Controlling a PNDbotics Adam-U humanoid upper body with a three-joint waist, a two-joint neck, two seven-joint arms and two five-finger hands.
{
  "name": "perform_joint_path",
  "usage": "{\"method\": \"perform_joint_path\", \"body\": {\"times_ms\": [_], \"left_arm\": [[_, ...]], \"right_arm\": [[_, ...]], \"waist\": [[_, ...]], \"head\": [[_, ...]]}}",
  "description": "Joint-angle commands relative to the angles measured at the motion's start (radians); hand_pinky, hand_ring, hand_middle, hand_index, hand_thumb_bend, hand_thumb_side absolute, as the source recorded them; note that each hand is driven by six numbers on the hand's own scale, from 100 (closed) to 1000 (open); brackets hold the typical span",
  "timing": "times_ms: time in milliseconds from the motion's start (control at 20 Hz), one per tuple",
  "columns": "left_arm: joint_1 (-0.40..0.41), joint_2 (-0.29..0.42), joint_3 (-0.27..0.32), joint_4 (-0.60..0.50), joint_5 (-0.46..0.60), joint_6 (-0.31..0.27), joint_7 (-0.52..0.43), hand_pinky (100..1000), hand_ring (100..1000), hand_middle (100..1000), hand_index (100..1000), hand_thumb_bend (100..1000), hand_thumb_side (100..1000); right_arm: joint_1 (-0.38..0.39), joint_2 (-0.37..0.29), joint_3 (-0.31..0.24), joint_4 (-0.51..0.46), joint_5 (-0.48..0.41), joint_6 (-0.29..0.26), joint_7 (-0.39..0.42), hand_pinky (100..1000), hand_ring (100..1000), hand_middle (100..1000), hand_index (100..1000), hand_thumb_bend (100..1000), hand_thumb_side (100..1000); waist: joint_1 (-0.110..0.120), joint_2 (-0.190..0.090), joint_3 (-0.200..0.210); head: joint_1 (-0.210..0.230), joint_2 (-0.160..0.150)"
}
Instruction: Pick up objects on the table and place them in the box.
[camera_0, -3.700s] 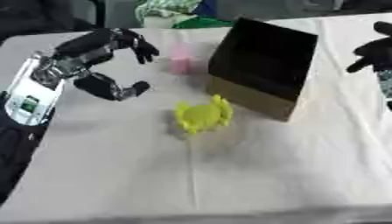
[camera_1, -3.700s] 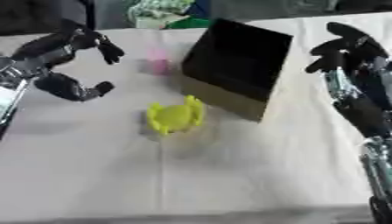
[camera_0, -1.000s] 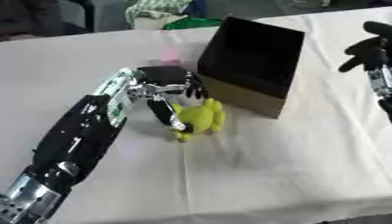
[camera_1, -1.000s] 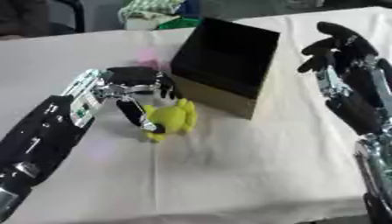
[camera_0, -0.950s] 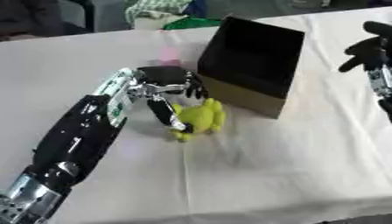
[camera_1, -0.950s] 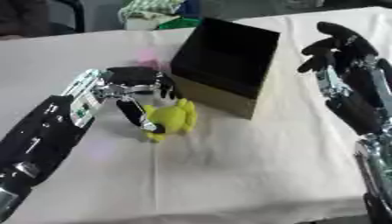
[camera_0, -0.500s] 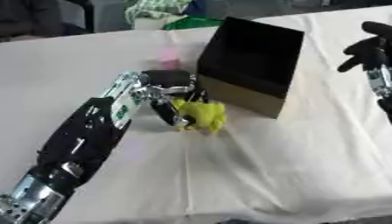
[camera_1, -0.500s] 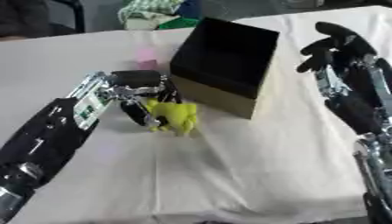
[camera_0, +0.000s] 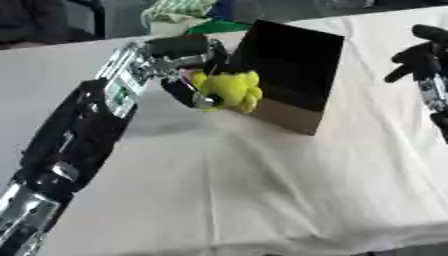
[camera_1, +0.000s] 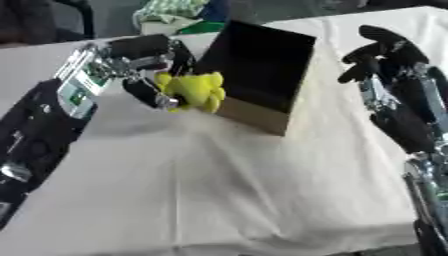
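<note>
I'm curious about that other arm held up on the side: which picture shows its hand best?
The right eye view: there the right hand shows with its forearm, fingers relaxed, raised beside the black box. The left eye view catches it only at the picture's right edge, partly cut off.

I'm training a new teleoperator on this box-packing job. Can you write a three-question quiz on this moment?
1. True or false: the yellow toy lies on the table.
2. Which hand holds the toy: (a) left hand, (b) right hand, (c) neither?
3. Fill in: the toy is held beside the black ____.

Key: 1. False; it is lifted off the cloth. 2. (a); the right hand hangs open to the box's right. 3. box.
</note>
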Motion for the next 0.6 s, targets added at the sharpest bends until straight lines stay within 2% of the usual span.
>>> {"method": "perform_joint_path", "body": {"times_ms": [50,450,600], "left_arm": [[-0.058,-0.012,0.047,0.013,-0.054,-0.182,-0.152,572,360,351,595,166,100],[-0.121,-0.133,0.136,0.13,-0.316,-0.124,0.018,589,394,363,606,190,100],[-0.124,-0.17,0.168,0.165,-0.42,-0.092,0.07,607,422,406,631,231,100]], "right_arm": [[-0.011,-0.012,-0.001,-0.021,0.0,-0.006,0.004,879,539,600,875,100,531],[-0.021,-0.007,-0.004,-0.021,-0.01,-0.013,-0.022,878,545,594,877,100,533],[-0.024,-0.005,0.001,-0.021,-0.01,-0.014,-0.02,878,543,592,876,100,532]], "waist": [[-0.005,-0.018,-0.012],[-0.002,-0.009,-0.082],[-0.002,-0.006,-0.104]], "head": [[0.011,0.005],[0.047,0.005],[0.057,0.005]]}}
